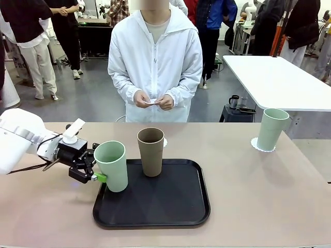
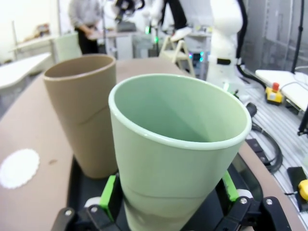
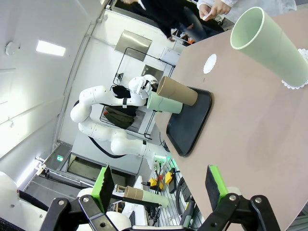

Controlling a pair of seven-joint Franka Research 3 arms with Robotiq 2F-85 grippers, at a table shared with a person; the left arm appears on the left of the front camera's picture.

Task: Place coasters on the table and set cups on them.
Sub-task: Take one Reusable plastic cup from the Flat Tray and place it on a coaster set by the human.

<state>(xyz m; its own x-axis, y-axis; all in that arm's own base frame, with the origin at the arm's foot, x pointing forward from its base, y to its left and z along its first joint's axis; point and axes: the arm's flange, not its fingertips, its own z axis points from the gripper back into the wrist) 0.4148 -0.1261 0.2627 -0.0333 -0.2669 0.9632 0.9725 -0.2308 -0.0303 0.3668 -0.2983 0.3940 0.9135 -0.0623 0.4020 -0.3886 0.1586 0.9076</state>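
The left jaws stand open astride a mint cup. Their green pads sit just beside its lower wall on either side; whether they touch it I cannot tell. That cup stands mouth up but leaning a little, at the left edge of the black tray. The tan-brown cup stands upright with its mouth up, on the tray's far part, just beside the mint one. A bare coaster lies flat on the desk just beyond the tray. Toward the desk's far right, the second mint cup stands upright on a seated coaster, its long axis vertical. The person at the far side holds a small white thing between both hands. The right jaws are spread open with nothing between them, and the desk lies beyond them.
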